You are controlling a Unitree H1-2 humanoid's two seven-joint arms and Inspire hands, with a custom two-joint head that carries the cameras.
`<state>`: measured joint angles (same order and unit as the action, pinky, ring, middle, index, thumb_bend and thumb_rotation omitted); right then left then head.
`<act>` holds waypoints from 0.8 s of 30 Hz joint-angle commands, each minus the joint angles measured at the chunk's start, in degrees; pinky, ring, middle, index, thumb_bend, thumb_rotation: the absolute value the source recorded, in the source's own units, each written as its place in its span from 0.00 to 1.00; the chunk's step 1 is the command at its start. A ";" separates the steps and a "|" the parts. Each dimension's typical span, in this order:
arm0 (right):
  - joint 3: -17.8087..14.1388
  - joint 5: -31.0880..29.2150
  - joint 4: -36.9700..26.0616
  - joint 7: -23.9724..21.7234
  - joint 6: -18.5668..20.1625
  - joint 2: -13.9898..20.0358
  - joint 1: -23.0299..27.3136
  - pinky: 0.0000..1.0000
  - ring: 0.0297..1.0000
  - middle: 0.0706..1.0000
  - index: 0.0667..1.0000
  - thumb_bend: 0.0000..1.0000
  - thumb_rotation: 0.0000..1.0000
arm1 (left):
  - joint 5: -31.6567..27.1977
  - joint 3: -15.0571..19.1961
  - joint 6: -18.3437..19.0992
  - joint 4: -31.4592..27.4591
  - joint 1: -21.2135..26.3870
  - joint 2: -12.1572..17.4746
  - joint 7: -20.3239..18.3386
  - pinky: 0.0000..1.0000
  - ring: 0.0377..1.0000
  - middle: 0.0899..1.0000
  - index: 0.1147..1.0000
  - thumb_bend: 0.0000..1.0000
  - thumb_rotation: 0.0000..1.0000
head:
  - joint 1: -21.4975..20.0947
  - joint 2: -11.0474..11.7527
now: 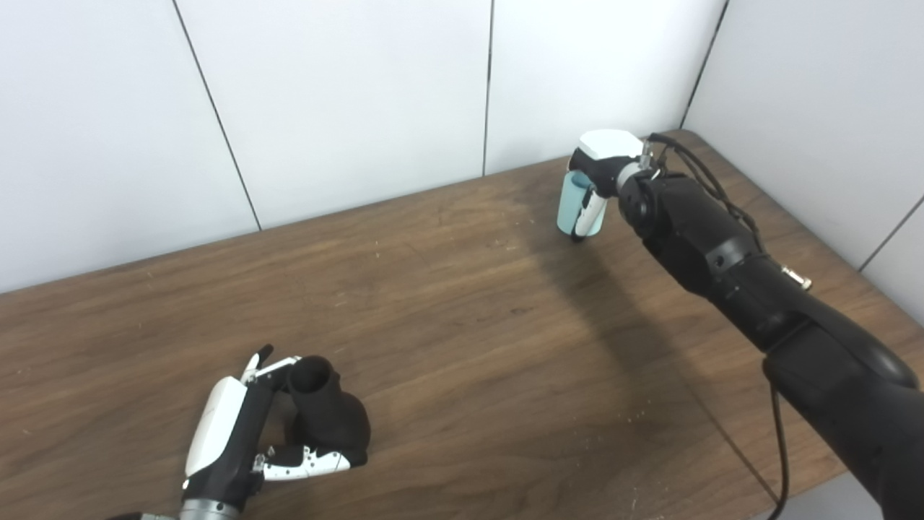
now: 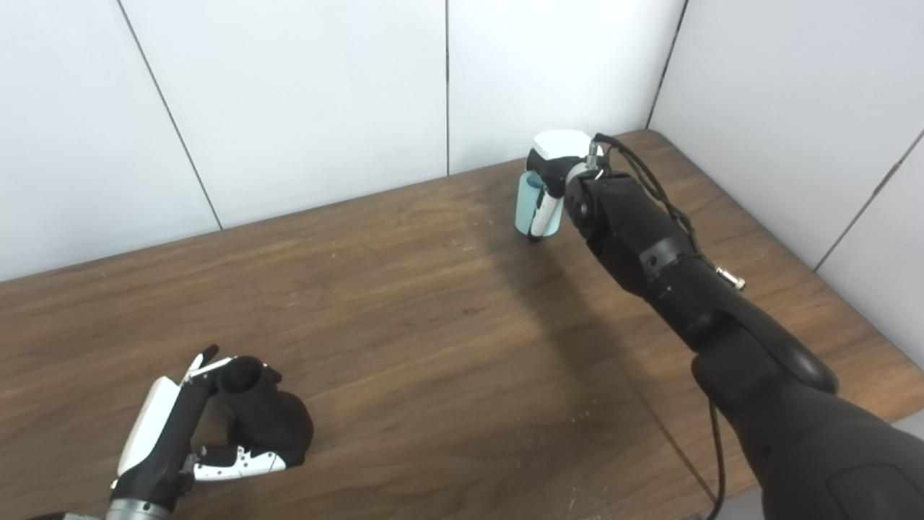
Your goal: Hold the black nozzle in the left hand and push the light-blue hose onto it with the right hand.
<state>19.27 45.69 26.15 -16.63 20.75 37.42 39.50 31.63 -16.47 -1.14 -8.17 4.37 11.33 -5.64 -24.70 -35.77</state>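
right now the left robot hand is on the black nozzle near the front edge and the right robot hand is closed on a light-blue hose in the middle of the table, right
Not quite. The right robot hand is closed on the light-blue hose at the far right corner of the table, not in its middle; the left eye view shows it near the wall. The rest holds: the left robot hand is on the black nozzle near the front edge.

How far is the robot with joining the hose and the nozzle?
Both pieces look grasped. The left hand holds the black nozzle near the front of the table, its opening up. The right hand is wrapped around the light-blue hose at the far side. Left to do: bring the two together and push the hose on.
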 commanded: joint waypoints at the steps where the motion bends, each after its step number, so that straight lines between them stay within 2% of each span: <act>1: -1.27 0.17 -2.06 1.07 -0.65 2.57 2.21 0.38 0.44 0.46 0.42 0.50 0.00 | 2.43 -0.09 2.44 0.93 -1.25 0.99 -0.80 1.00 0.41 0.44 0.43 0.50 0.00 | -0.07 -0.01; 4: -1.85 -0.03 -4.55 -0.07 -0.22 2.71 2.24 0.38 0.44 0.46 0.42 0.50 0.00 | 2.33 -0.21 2.87 0.44 -1.36 0.85 -0.99 1.00 0.41 0.44 0.43 0.50 0.00 | 0.89 -0.33; 7: -2.69 0.09 -9.99 -2.51 1.55 2.91 1.75 0.37 0.44 0.46 0.41 0.50 0.00 | 2.45 -0.55 3.49 -0.07 -1.41 0.46 -1.17 1.00 0.41 0.44 0.43 0.50 0.00 | 2.34 -0.70; 13: -4.78 -0.27 -24.67 -7.88 5.03 2.78 -0.60 0.32 0.41 0.46 0.46 0.50 0.00 | 3.05 -1.60 4.47 -0.61 -1.61 -0.19 -1.07 1.00 0.41 0.45 0.43 0.50 0.00 | 6.66 -1.42; 18: -7.06 -2.88 -33.41 -10.64 4.73 2.12 -2.36 0.34 0.42 0.45 0.44 0.50 0.00 | 4.09 -2.57 4.87 -0.51 -1.76 -1.20 -0.73 1.00 0.41 0.45 0.43 0.50 0.00 | 10.43 -1.63; 24: -6.68 -5.44 -44.68 -15.43 3.07 1.47 -2.30 0.32 0.43 0.46 0.44 0.50 0.00 | 5.66 -3.93 6.13 -0.76 -1.61 -2.37 -0.96 1.00 0.42 0.44 0.43 0.50 0.00 | 15.89 -1.92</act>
<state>13.54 40.85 -14.91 -31.79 25.21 38.28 34.10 34.60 -19.31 2.63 -9.92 3.68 8.66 -5.08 -8.80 -37.62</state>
